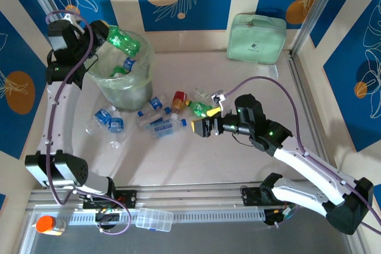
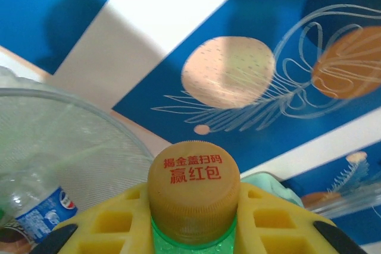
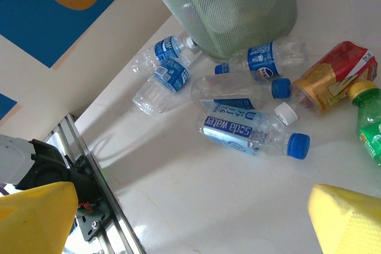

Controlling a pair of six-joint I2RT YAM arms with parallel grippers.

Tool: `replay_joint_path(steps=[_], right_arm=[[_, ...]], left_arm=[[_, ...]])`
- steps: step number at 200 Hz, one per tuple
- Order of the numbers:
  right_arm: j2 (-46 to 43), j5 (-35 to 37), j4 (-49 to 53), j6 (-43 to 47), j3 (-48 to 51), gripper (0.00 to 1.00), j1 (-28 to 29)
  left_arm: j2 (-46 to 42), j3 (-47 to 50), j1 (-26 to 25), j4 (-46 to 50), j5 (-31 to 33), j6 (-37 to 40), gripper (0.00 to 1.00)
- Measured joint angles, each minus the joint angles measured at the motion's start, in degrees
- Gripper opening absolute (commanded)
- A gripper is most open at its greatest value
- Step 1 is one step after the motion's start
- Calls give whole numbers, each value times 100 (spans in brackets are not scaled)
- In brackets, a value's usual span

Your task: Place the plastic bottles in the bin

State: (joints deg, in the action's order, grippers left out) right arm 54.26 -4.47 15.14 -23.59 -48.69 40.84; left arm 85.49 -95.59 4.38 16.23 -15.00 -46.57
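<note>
The surface (image 1: 238,159) carries the bin (image 1: 122,87) at its far left, with some bottles already inside. A green bottle (image 1: 123,40) hangs over the bin's rim, pinched at the neck by the left claw (image 2: 193,230), whose jaws press together just under the cap (image 2: 193,176). The loose bottles (image 1: 156,118) lie scattered on the surface, right of the bin and nearer. The right claw (image 1: 205,126) stands beside them, spread wide and holding nothing.

These bottles look empty, so I judge them light, thin-walled and slick, and likely to skid or buckle under a squeeze. The neck below the cap is the stiffest hold.

The top view shows the green bottle's place above the bin. The left wrist view shows the neck grip and the print on the cap. The right wrist view shows the labels, the blue caps and a white cap (image 3: 286,111) among the loose bottles
</note>
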Motion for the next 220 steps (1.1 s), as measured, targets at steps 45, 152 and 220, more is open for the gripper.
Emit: replay_joint_path(steps=[45,152,220], right_arm=[[0,4,85,17,0,99,-11],[9,205,210,68,0,99,-15],[144,243,221,85,-2,99,-15]], left_arm=[[459,-92,140,-76,-149,-118,0],[1268,-175,140,48,-404,-46,0],[1696,-186,140,577,-426,229,9]])
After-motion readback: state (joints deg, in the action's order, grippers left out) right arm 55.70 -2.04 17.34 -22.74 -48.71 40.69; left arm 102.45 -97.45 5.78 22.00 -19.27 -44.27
